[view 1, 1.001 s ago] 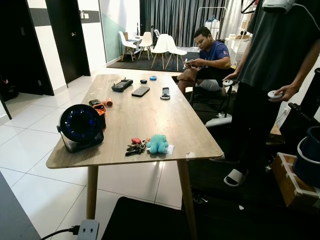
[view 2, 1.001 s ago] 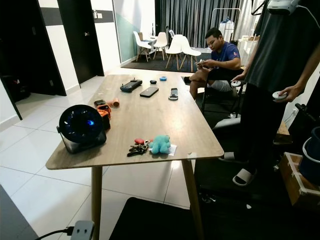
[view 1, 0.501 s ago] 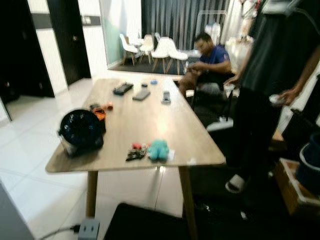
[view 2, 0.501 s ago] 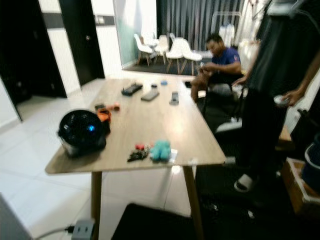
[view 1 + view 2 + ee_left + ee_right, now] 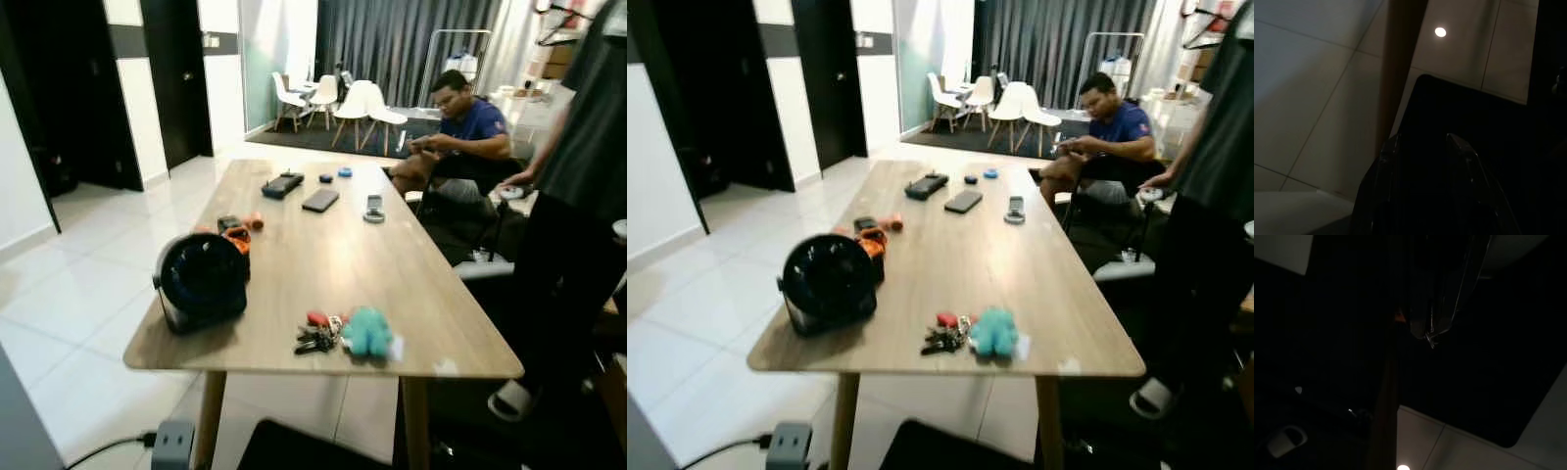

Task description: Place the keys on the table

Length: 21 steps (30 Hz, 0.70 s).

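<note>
The keys (image 5: pixel 318 336) lie on the wooden worktop (image 5: pixel 338 255), low in the frame and close to its near edge, a dark bunch with a red fob at the top. Touching them on the right is a teal plush toy (image 5: pixel 368 331), which sits on a small white slip of paper. To the left, near the worktop's left edge, stands a round black fan (image 5: pixel 202 280), with an orange object (image 5: pixel 238 237) just behind it and a smaller orange piece beyond that. Toward the far end, in the upper middle of the frame, lie a black controller (image 5: pixel 284 184), a dark phone (image 5: pixel 320 201), a slim remote (image 5: pixel 374 208) and two small round things, one dark, one blue.

At the upper right a seated person (image 5: pixel 460 137) in a blue shirt bends over something held in both hands. A standing person (image 5: pixel 578 206) in dark clothes takes up the right edge, one hand (image 5: pixel 516 179) by a white controller. White chairs (image 5: pixel 353 103) stand before a dark curtain in the background. A grey part of the left arm shows at the bottom left.

The left wrist view is dim: the left claw (image 5: pixel 1425 147) hangs over a black mat (image 5: pixel 1474 127) and pale tiles beside a wooden worktop leg (image 5: pixel 1398 68), its fingers a little apart and holding nothing. The right wrist view is darker still; the right claw (image 5: pixel 1432 330) is a faint shape near another leg, and whether its fingers are apart or together cannot be told.
</note>
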### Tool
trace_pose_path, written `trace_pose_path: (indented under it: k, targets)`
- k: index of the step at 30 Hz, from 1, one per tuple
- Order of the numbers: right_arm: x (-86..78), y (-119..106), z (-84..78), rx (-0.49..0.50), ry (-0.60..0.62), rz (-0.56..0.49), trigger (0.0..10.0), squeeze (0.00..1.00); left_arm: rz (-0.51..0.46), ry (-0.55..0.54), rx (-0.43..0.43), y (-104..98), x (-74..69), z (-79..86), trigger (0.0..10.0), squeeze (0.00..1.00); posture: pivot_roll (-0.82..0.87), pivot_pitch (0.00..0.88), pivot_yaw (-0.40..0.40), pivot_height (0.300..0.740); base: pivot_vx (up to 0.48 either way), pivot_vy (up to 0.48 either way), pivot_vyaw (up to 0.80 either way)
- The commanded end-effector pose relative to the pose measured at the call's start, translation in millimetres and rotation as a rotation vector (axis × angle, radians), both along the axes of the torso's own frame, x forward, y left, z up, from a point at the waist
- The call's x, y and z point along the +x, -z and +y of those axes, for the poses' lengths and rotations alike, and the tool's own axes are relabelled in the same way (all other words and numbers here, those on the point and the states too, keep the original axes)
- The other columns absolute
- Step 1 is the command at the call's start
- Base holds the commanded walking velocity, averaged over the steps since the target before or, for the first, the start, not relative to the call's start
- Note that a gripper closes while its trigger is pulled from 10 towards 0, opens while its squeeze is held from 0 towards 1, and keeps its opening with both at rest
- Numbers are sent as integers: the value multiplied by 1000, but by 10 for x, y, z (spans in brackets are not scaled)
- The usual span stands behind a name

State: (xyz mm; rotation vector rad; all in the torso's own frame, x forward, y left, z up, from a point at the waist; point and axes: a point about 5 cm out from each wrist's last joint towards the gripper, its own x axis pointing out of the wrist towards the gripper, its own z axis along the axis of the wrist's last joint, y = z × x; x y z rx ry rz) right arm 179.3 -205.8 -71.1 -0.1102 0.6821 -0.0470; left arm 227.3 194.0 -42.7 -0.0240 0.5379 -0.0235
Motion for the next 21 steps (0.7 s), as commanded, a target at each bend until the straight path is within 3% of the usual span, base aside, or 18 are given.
trace_pose_path:
  k: [1,17,21]
  targets:
    - [-32,23,17,6,0,16,10000,0,-3,-10,-8,-4,5,11,10000,0,21,19,13,740,0,0,0]
    - [-45,33,28,5,-4,23,10000,0,-40,78,-44,-14,-23,-85,10000,0,21,23,13,740,0,0,0]
    - [-51,36,33,6,-4,24,10000,0,-42,96,-49,-14,-25,-105,10000,0,20,23,14,740,0,-346,0]
